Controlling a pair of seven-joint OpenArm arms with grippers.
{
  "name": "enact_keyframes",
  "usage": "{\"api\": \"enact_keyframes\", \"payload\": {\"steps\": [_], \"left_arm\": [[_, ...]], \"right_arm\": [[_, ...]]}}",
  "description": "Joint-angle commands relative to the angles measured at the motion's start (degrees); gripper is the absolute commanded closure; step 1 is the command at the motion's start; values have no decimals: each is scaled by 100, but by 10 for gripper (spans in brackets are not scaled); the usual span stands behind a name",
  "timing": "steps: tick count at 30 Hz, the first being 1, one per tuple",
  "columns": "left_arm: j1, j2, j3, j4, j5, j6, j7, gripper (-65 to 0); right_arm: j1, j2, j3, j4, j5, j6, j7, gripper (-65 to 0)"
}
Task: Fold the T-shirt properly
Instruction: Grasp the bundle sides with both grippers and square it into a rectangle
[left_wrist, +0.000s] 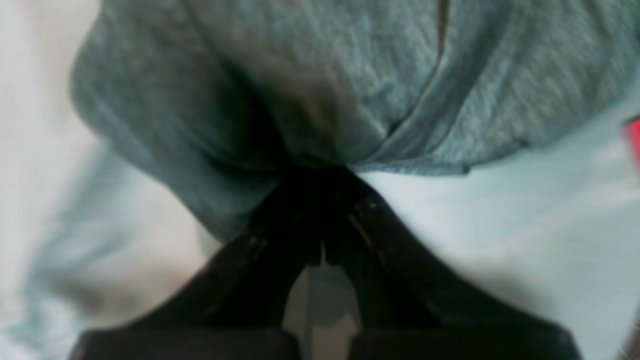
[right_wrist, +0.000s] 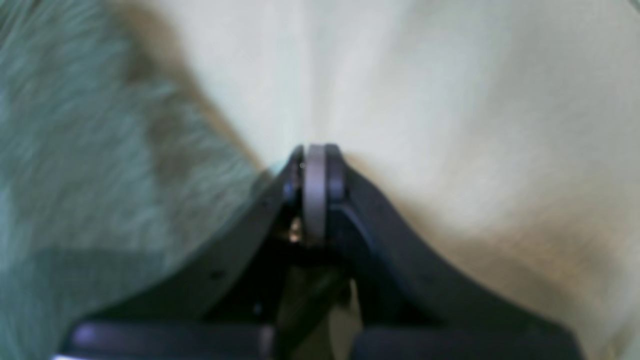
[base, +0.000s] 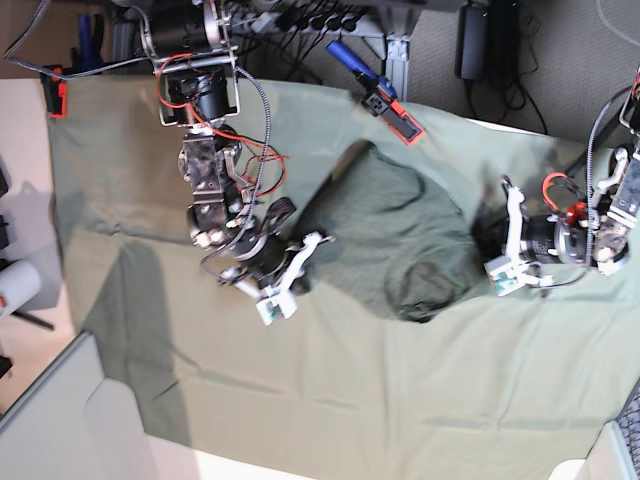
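Note:
The T-shirt lies bunched and wrinkled in the middle of the pale green table cloth. At its right edge my left gripper holds it. Seen from the left wrist, the left gripper is shut on a gathered pinch of the T-shirt, and the fabric fans out above the black fingers. My right gripper is at the shirt's left edge. The blurred right wrist view shows the right gripper shut with its grey pads together over the table cloth. The T-shirt lies against its left finger; no pinched fabric shows.
A red clamp grips the cloth at the far left corner. A blue and red clamp sits on the far edge. A red shape shows at the right border. Cables and stands crowd the floor beyond the table. A white roll stands left.

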Motion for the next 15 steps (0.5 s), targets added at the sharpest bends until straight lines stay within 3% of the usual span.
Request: {"api": "enact_keyframes", "payload": {"steps": [1,15], "left_arm": [[-195,-122,-52,-94,345,289,120,0],[-638,-122,52,-350,1117,289,-914,0]], "right_arm": [[-22,31,9,214,116,59,-50,0],[-1425,-83,9,1998,774,68,-411,0]]}}
